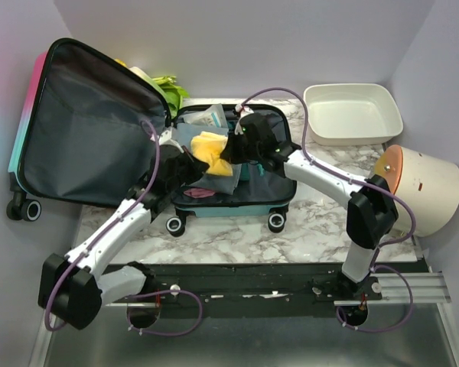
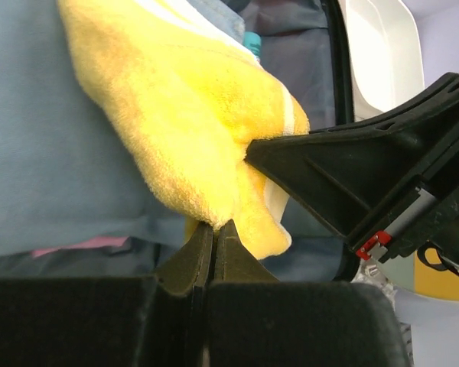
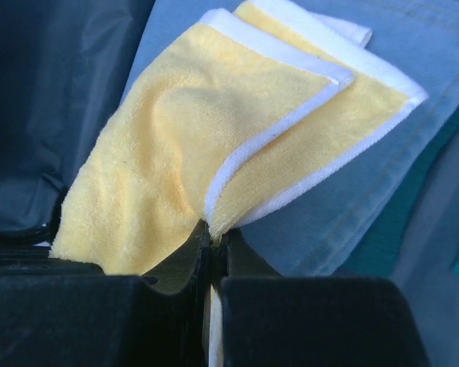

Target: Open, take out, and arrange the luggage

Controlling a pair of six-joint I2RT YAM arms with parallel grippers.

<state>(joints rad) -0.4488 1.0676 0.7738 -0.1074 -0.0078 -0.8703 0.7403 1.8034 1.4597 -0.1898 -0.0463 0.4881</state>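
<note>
The luggage (image 1: 76, 130) lies open on the marble table, its dark-lined lid standing up at the left and its teal base (image 1: 237, 208) in the middle. A yellow towel (image 1: 209, 147) with white edging is held up over a blue-grey garment (image 3: 382, 176) inside the base. My left gripper (image 2: 215, 228) is shut, with the towel's (image 2: 191, 122) lower edge nipped at its tips. On the opposite side, my right gripper (image 3: 213, 233) is shut on the towel's (image 3: 183, 138) folded white-trimmed corner. Its black finger (image 2: 344, 172) shows in the left wrist view.
A white tray (image 1: 352, 115) sits at the back right, and a cream drum with an orange face (image 1: 424, 187) lies at the right edge. Green and yellow items (image 1: 168, 90) lie behind the lid. Pink cloth (image 1: 199, 193) lies near the base's front.
</note>
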